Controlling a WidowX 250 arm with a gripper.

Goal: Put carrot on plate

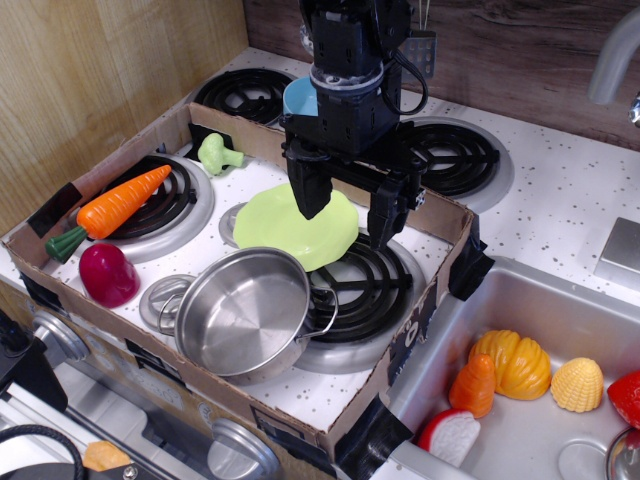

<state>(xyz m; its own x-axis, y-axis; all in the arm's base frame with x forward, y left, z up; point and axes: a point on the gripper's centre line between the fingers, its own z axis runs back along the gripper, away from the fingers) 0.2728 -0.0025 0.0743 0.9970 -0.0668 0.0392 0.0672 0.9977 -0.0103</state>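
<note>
The carrot (118, 205) is long, orange and ridged with a dark green stem end. It lies on the left front burner, stem toward the front left. The lime-green plate (280, 228) sits in the middle of the stove top, partly over the right front burner. My gripper (348, 212) hangs over the plate's right half with its two black fingers spread apart and nothing between them. It is well to the right of the carrot. The arm hides part of the plate's far edge.
A steel pot (245, 312) stands in front of the plate. A dark red toy (107, 275) lies near the carrot and green broccoli (218, 153) behind it. A cardboard wall (440, 215) rings the stove. A light blue bowl (298, 98) shows behind the arm. Toy foods lie in the sink (560, 320).
</note>
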